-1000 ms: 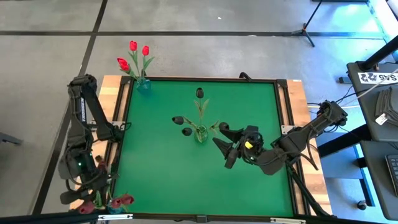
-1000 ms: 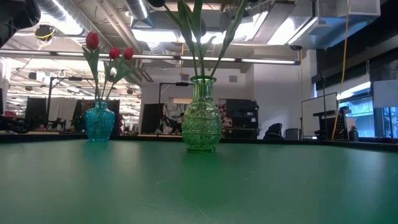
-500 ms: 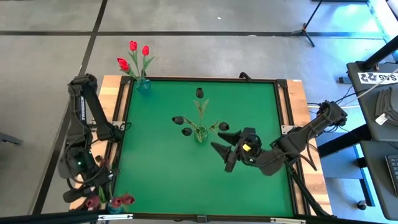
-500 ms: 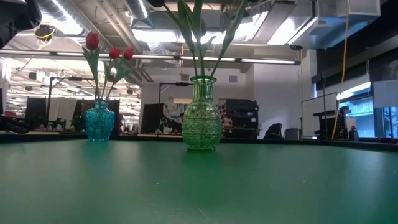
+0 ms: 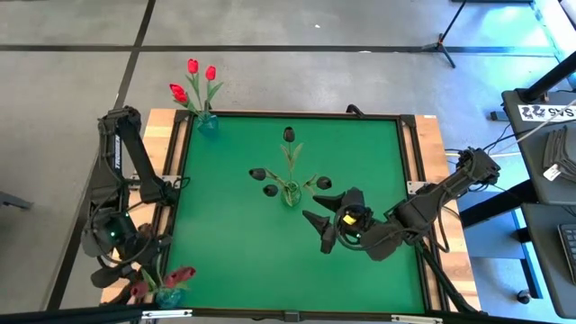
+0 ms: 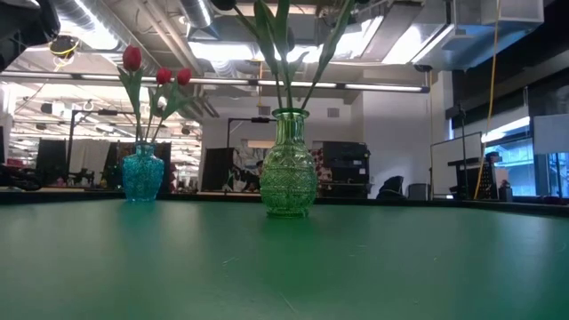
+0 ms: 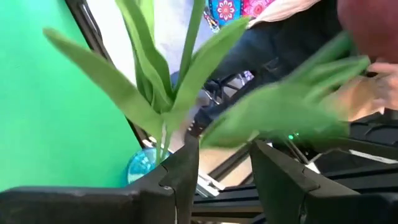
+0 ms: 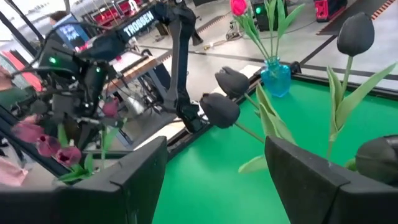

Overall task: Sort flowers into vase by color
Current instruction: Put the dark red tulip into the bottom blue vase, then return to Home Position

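Three red tulips stand in a blue vase at the table's far-left corner. Near-black tulips stand in a green vase at mid-table, also in the low view. Maroon tulips stand in a small blue vase off the mat's near-left corner. My left gripper hovers over them, open, its fingers either side of green leaves; a blurred tulip leaf crosses between them. My right gripper is open, right of and nearer than the green vase, pointing at it. My left gripper stands with its fingers around the maroon tulips' leaves above the small blue vase. The blurred tulip's lower end lies right at one fingertip; I cannot tell whether it touches.
The green mat has a dark raised frame and wooden side rails. A person's hand shows beyond the table's near-left corner. Bare mat lies near and left of the green vase.
My right gripper has moved a little toward the table's left and near edge, staying open. My left gripper has shifted slightly toward the far edge; the maroon tulips have swung, one head now leaning toward the mat.
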